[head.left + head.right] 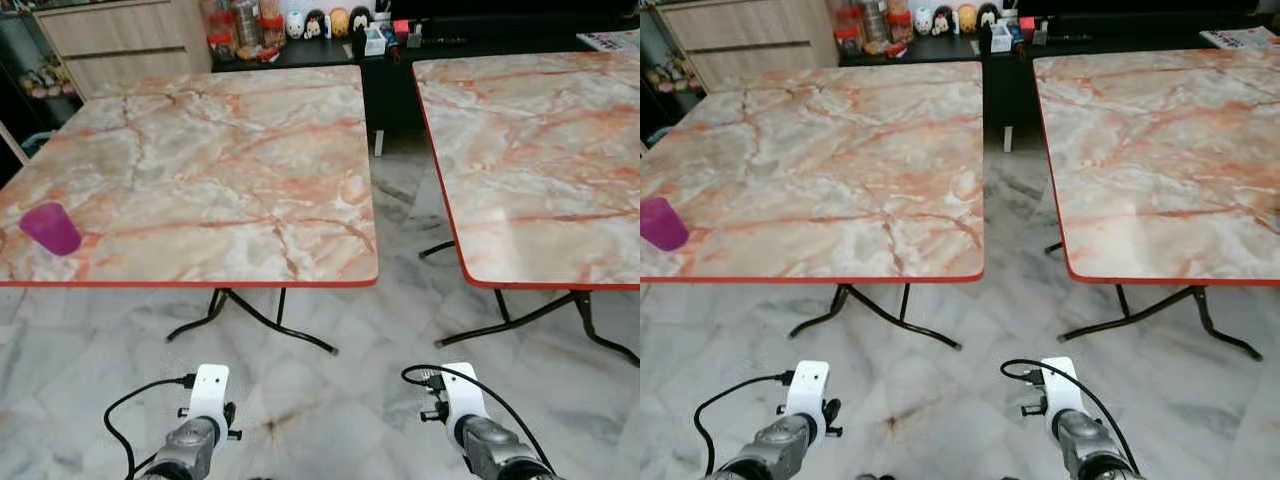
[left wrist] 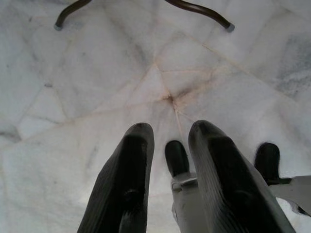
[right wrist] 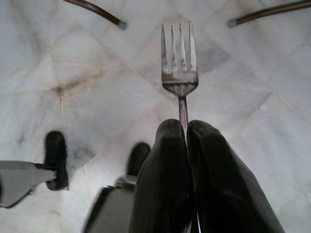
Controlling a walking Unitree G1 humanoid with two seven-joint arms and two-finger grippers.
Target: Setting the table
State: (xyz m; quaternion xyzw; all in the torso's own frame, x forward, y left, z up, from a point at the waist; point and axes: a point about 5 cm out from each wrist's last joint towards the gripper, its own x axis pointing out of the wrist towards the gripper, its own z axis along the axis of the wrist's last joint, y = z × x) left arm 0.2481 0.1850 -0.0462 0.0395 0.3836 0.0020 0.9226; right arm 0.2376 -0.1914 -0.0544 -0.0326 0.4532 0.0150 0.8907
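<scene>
A silver fork (image 3: 179,63) sticks out, tines forward, from my right gripper (image 3: 187,127), which is shut on its handle high over the marble floor. My left gripper (image 2: 170,133) hangs beside it, open, with nothing between its black fingers (image 2: 131,165). Ahead stand two marble-pattern tables with red edges. The left table (image 1: 220,170) carries a purple cup (image 1: 50,228) near its front left corner. The right table (image 1: 540,150) has something at its right edge. Both silver arms show low in the eye views, on either side of the gap between the tables.
Black folding legs (image 1: 250,315) reach out under both tables onto the marble floor (image 1: 330,410). A narrow aisle (image 1: 398,200) runs between the tables. Behind them stands a dark sideboard (image 1: 330,50) with jars and small figurines, and a wooden cabinet (image 1: 120,40) at the back left.
</scene>
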